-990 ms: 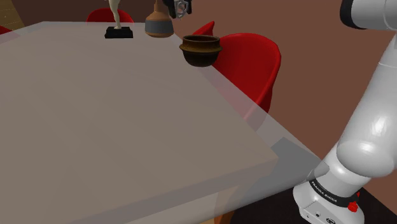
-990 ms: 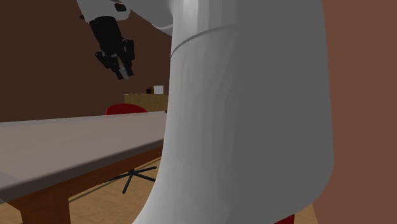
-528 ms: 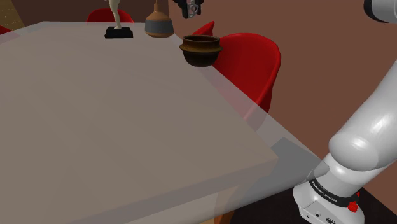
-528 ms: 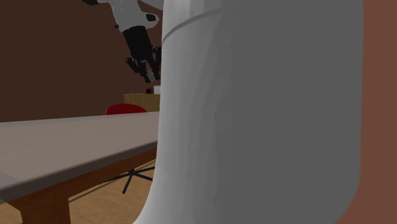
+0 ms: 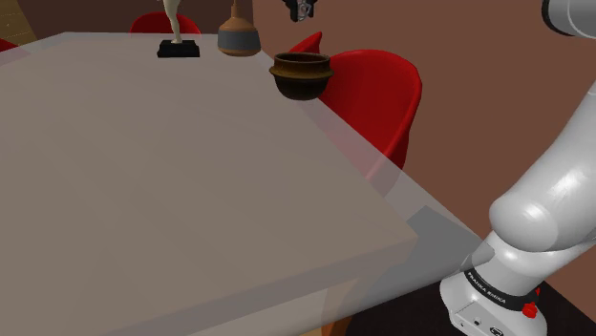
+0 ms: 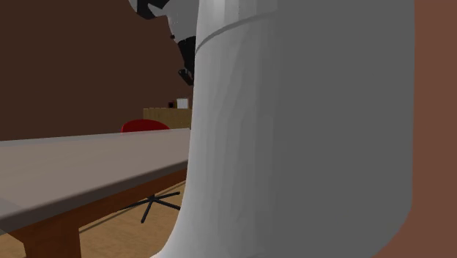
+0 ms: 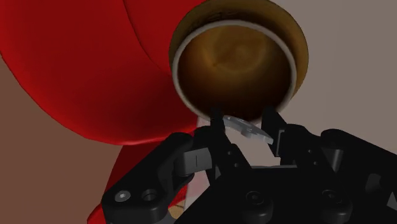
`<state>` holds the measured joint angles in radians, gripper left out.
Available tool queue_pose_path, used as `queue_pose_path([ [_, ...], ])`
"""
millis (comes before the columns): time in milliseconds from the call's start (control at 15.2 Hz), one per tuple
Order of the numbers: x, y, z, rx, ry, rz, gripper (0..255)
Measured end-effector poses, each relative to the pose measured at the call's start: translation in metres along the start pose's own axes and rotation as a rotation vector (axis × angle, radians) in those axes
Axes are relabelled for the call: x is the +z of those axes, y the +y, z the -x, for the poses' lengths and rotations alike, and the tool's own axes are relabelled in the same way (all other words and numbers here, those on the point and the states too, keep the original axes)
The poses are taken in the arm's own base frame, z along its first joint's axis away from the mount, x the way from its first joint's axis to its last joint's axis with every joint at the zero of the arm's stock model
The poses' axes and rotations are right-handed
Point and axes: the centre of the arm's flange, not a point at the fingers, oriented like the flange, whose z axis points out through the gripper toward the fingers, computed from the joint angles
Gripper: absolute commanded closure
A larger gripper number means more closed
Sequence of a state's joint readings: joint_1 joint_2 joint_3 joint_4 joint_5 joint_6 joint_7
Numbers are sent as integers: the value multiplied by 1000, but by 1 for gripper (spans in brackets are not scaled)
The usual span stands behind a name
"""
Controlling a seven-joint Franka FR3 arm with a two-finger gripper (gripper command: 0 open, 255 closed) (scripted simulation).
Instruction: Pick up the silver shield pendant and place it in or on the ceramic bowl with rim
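Hovering high above brown bowl (image 5: 301, 76), gripper (image 7: 245, 119) pointing down, clasping silver pendant (image 7: 250, 129).

A black band (image 5: 489, 292) round the foot of the white robot arm (image 5: 549, 205), at the shoulder view's lower right, carries one line of small white capital lettering, too small to read surely.

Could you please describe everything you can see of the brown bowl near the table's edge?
The bowl is dark brown and glossy, ceramic-looking, round-bellied, with a lighter, flared tan rim. It stands upright on the grey table, close to its edge, beside a red chair. The wrist view looks into it: a brown inside with nothing lying in it. Only the table touches it; the gripper, shut on a silver pendant, hangs above it, apart.
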<state>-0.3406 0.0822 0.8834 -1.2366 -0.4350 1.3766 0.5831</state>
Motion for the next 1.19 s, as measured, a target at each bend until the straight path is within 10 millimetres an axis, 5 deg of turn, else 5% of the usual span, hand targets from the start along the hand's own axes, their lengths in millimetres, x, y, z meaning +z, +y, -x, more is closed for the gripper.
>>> queue_pose_path([
  [264, 23, 19, -16, 0, 0, 1, 255],
  [924, 74, 9, -3, -1, 1, 0, 255],
  [1188, 78, 7, -1, -1, 1, 0, 255],
])
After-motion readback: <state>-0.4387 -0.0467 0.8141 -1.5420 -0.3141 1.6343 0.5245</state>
